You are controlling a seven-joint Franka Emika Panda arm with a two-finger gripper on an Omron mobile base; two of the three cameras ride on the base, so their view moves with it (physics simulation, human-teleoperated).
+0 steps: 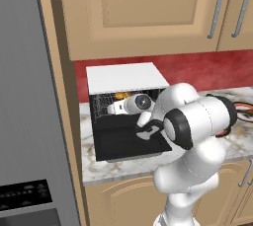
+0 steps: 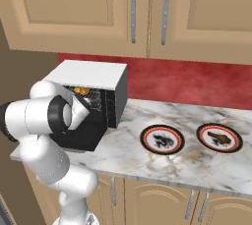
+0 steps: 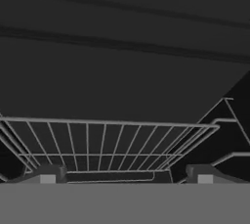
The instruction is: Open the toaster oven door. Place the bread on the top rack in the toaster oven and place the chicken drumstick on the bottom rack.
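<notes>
door: toaster oven door (image 1: pixel 129 141) dropped flat, toaster oven (image 2: pixel 93 74) on the table (image 2: pixel 197 162)
bread: bread (image 2: pixel 81 91) on top rack (image 1: pixel 106 100)
drumstick: chicken drumstick (image 2: pixel 219 138) on plate (image 2: pixel 220 126), 3 o'clock of oven
jaws: gripper (image 3: pixel 126 174) inside oven, spread wide, empty, wire rack ahead

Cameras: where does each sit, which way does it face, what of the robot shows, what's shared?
Left base view: behind the arm's left, facing forward and down at the toaster oven and its dropped toaster oven door; arm rises lower right.
Right base view: behind the right, facing the same oven plus two plates; arm lower left.
Hand view: inside the oven over a wire rack; open gripper fingertips at bottom.
Shared: oven, door, bread.
</notes>
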